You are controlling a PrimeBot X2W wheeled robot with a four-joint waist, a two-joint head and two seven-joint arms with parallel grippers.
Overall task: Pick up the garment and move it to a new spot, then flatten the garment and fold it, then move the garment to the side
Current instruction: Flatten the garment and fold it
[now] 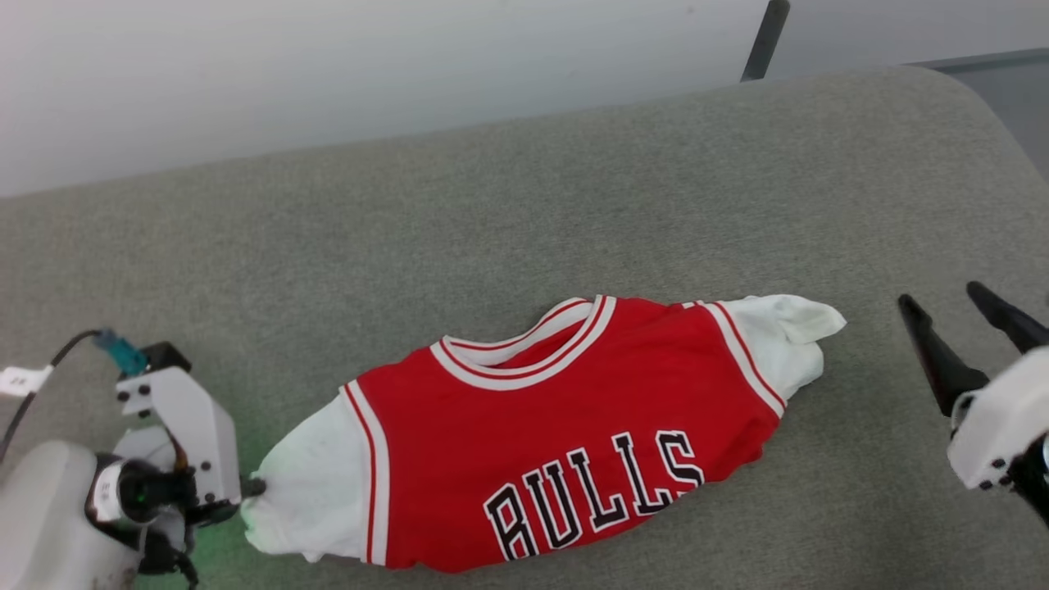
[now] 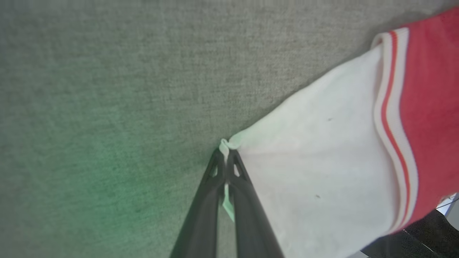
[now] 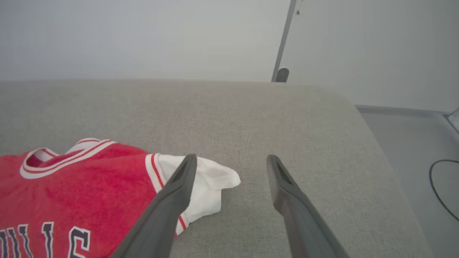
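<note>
On the grey fabric surface (image 1: 574, 205), near its front edge, the garment (image 1: 565, 426) lies face up, collar away from the robot and lettering showing, its red body puckered and only roughly spread. Its left sleeve (image 2: 315, 161) is drawn out to a point, and the left fingers (image 2: 219, 168) are clenched on the very tip of that point, with a mere nip of white cloth between them. Its right sleeve (image 1: 787, 336) lies crumpled and folded over on itself; the right fingers (image 1: 930, 344) hover released and wide apart just beside it, touching nothing. The thin hold is the main risk: if the left arm lifts or pulls hard, so small a pinch could slide off the hem and drop the shirt. A pull from one side alone would likely drag the jersey into a rope instead of carrying it flat (the far sleeve has nothing holding it). The right fingers, closing on that bunched sleeve, might catch only the top layer or miss the cloth and press into the upholstery.
</note>
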